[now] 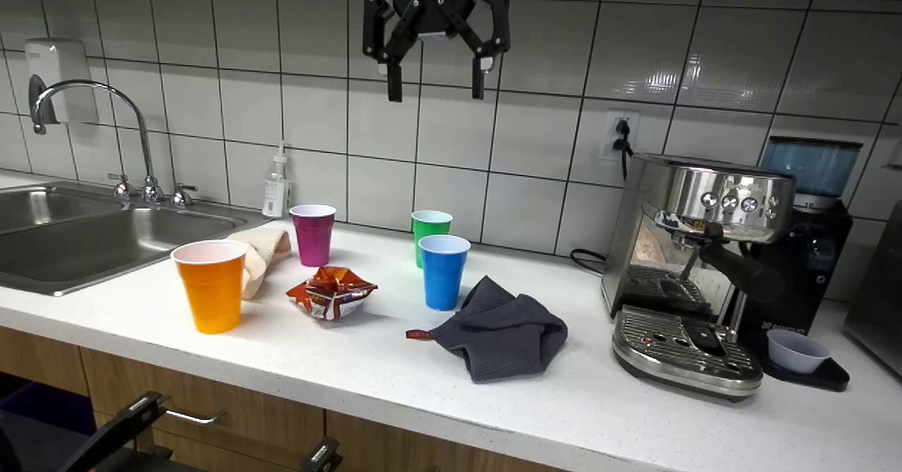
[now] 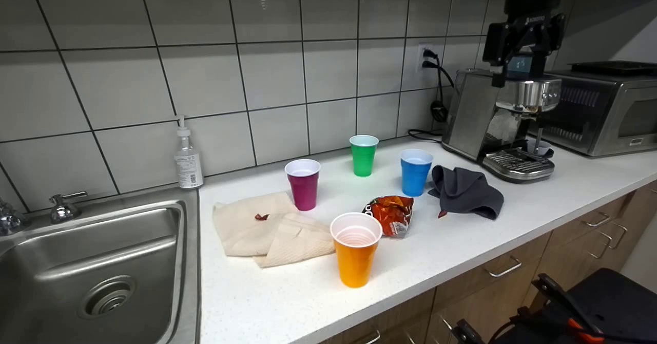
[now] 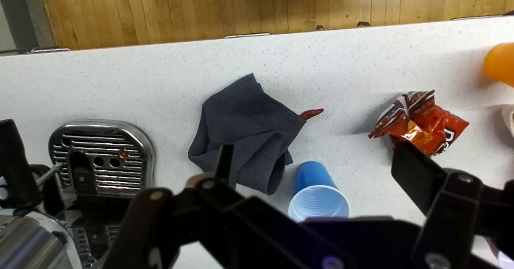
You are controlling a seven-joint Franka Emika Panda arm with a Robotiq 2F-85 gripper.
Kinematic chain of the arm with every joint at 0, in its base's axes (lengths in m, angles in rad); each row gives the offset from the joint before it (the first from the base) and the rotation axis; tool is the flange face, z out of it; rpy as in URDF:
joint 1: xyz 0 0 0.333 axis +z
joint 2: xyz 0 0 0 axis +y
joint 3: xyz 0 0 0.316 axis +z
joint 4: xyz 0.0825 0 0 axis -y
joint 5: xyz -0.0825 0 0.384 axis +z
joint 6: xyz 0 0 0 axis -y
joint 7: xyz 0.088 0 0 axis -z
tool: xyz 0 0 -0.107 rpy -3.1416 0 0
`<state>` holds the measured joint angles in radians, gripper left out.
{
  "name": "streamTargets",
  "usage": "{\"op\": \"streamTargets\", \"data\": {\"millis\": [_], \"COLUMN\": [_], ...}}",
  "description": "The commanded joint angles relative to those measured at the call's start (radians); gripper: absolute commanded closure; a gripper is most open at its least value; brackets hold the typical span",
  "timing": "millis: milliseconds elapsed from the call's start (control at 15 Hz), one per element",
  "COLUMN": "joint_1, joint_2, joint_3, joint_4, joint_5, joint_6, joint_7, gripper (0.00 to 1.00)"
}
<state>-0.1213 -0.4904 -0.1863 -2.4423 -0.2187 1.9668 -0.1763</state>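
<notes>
High above the counter my gripper [image 1: 436,90] stands open, its fingers wide apart and nothing between them. Below it, in the wrist view, are an upright blue cup [image 3: 319,202], partly hidden by the gripper's body, and a crumpled dark grey cloth [image 3: 249,132] with a small red tag. A red snack bag [image 3: 425,124] lies off to the right there. Both exterior views show a green cup [image 1: 430,227] behind the blue one, a purple cup [image 1: 313,236], and an orange cup [image 1: 210,289] near the counter's front. A beige cloth [image 2: 277,228] lies beside the purple and orange cups.
A steel espresso machine [image 1: 705,246] stands at one end of the white counter [image 2: 256,303], with a microwave [image 2: 605,110] beyond it. At the opposite end are a sink [image 2: 102,262] and a soap bottle [image 2: 188,159]. A tiled wall [image 1: 535,141] runs along the back.
</notes>
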Motion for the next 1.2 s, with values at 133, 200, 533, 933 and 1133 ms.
{"op": "streamTargets", "data": {"millis": [133, 200, 533, 933, 1133], "joint_1": [-0.019, -0.020, -0.032, -0.045, -0.047], "joint_2": [0.024, 0.031, 0.084, 0.174, 0.234], "joint_3": [0.011, 0.012, 0.019, 0.022, 0.020], "joint_4": [-0.043, -0.046, -0.059, -0.051, -0.032], "joint_5": [0.026, 0.029, 0.033, 0.033, 0.040], "joint_6": [0.079, 0.087, 0.149, 0.218, 0.246], "joint_7": [0.089, 0.102, 0.180, 0.261, 0.295], "gripper": [0.00, 0.00, 0.00, 0.00, 0.00]}}
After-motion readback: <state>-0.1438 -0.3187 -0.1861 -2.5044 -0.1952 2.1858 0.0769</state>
